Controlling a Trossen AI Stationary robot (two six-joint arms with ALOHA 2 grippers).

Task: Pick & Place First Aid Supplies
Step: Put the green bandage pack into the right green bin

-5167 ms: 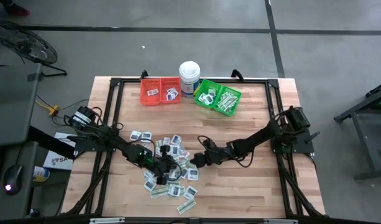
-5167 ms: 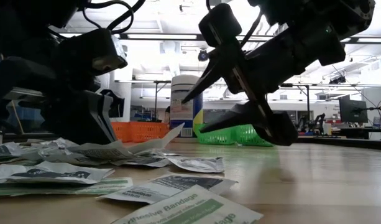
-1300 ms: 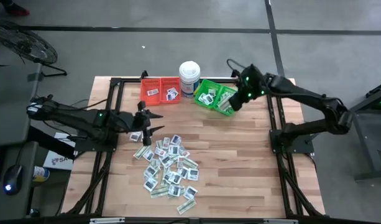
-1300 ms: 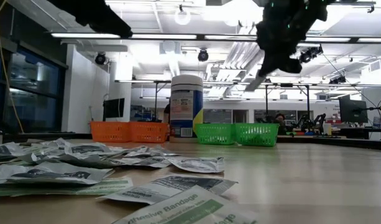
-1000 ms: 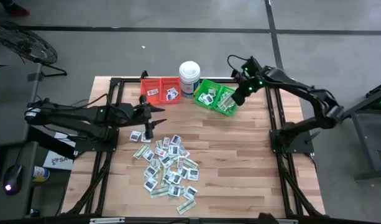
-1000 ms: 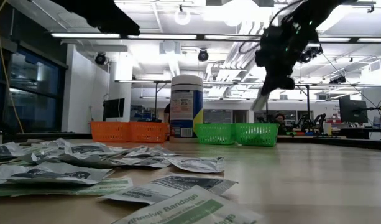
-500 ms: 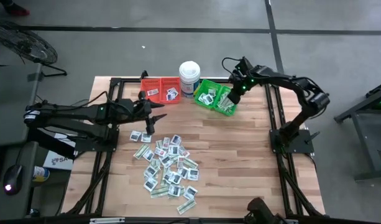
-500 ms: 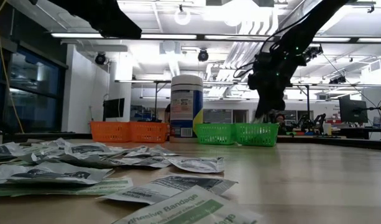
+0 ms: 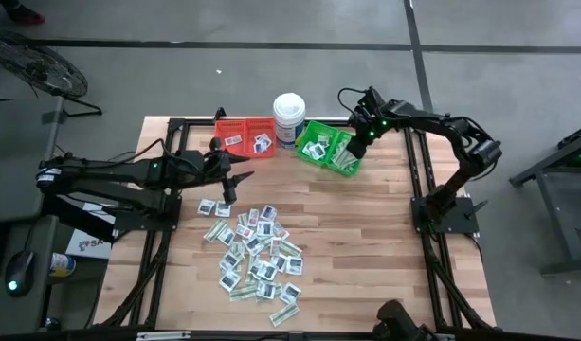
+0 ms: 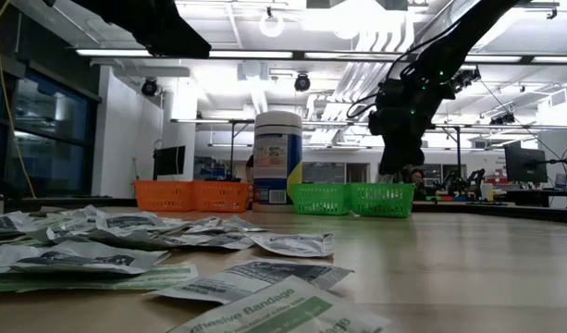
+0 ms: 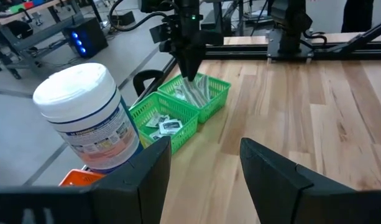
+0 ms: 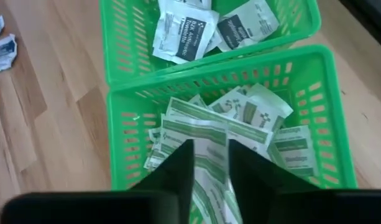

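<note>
The first aid supplies (image 9: pixel 257 251) lie in a loose heap on the table's middle, seen close up in the low view (image 10: pixel 126 245). More of them fill the green bin (image 9: pixel 333 147): white square packets (image 12: pixel 184 28) in one compartment, green-and-white strips (image 12: pixel 246 115) in the other. My right gripper (image 12: pixel 210 146) hangs open over the strip compartment, also seen in the high view (image 9: pixel 354 150), with one strip (image 12: pixel 209 163) showing in the gap between its fingers. My left gripper (image 11: pixel 206 149) stands open and bare above the table near the red bin (image 9: pixel 245 137). My right gripper points down into the green bin's strip compartment, its fingers on either side of one strip's end (image 12: pixel 209 155). The strip lies on the others in the bin. Whether the fingers touch it, I cannot tell.
A tall white round tub (image 9: pixel 288 116) stands between the red bin and the green bin at the table's far edge. The red bin holds a few white packets. Bare wood lies to the right of the heap and in front of the green bin.
My right gripper has come down over the green bin, carrying a strip that hung below its fingers. That strip no longer shows below the gripper in the low view.
</note>
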